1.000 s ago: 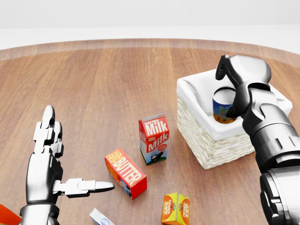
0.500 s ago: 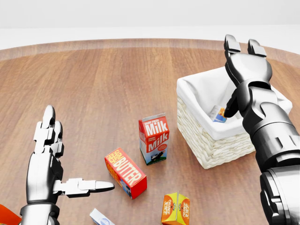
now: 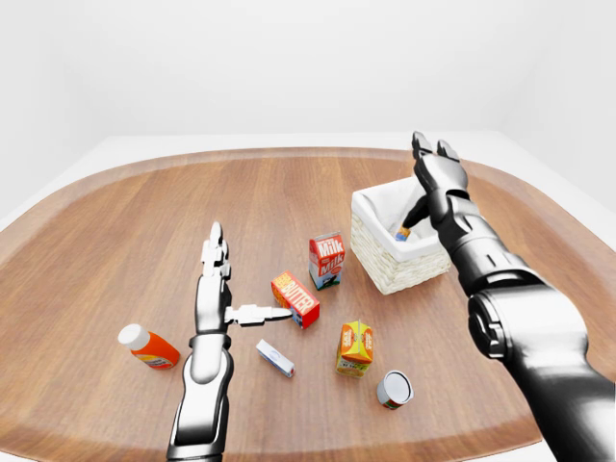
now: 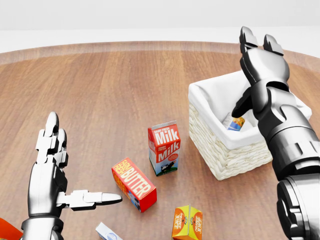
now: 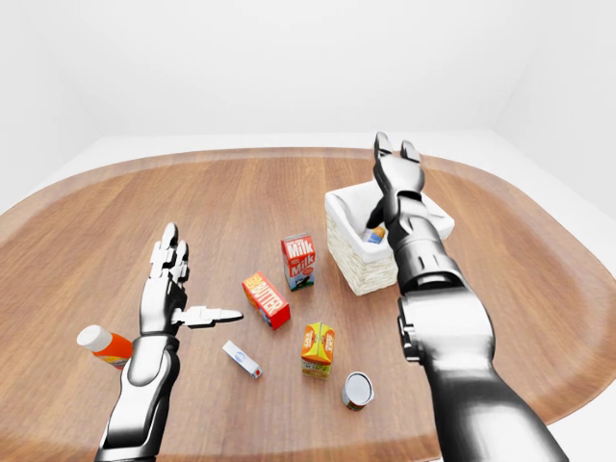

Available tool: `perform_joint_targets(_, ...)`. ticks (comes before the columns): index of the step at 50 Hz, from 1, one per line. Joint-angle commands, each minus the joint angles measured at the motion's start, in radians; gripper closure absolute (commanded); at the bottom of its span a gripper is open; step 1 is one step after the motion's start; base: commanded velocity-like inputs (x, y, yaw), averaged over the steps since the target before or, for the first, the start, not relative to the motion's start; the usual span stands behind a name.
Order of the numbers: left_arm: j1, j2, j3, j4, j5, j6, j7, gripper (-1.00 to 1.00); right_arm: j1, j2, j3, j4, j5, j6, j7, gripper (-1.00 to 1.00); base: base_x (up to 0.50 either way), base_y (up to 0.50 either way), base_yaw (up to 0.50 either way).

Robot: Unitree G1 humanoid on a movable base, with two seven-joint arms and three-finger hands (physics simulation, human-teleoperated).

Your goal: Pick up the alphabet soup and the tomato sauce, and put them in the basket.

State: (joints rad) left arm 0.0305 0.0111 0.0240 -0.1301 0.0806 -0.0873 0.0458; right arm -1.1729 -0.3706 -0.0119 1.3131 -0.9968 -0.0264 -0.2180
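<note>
The right robot hand (image 4: 257, 60) hangs open over the basket (image 4: 225, 150), where the alphabet soup can (image 4: 233, 121) lies. The left robot hand (image 4: 60, 170) is open; the tomato sauce can (image 3: 394, 389) lies on the bench (image 3: 125, 231).

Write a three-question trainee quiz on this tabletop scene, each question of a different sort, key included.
1. True or false: the right hand is closed around a can.
2. Where does the can with the orange and blue label lie? A) inside the basket B) beside the milk carton C) in the left hand
3. Fill in: the red box lying below the milk carton in the head view reads ____.

Key: 1 false, its fingers are open above the basket; 2 A; 3 Butter.
</note>
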Motion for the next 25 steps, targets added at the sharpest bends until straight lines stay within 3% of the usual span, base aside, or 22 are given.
perform_joint_targets(1,0.006,0.000,0.009,-0.014,-0.023,0.000,-0.007,-1.00,-0.007,0.007,-0.025,-0.011,0.100,-0.040,-0.014,-1.00,0.00,0.00,0.00)
perform_joint_targets(8,0.014,-0.002,0.008,-0.005,-0.022,0.000,-0.006,-1.00,-0.004,0.020,-0.050,-0.014,0.214,-0.061,-0.002,-1.00,0.00,0.00,0.00)
perform_joint_targets(25,0.008,0.000,0.010,-0.020,-0.024,0.000,-0.004,-1.00,-0.004,0.037,-0.077,-0.038,0.452,-0.061,0.073,-1.00,0.00,0.00,0.00)
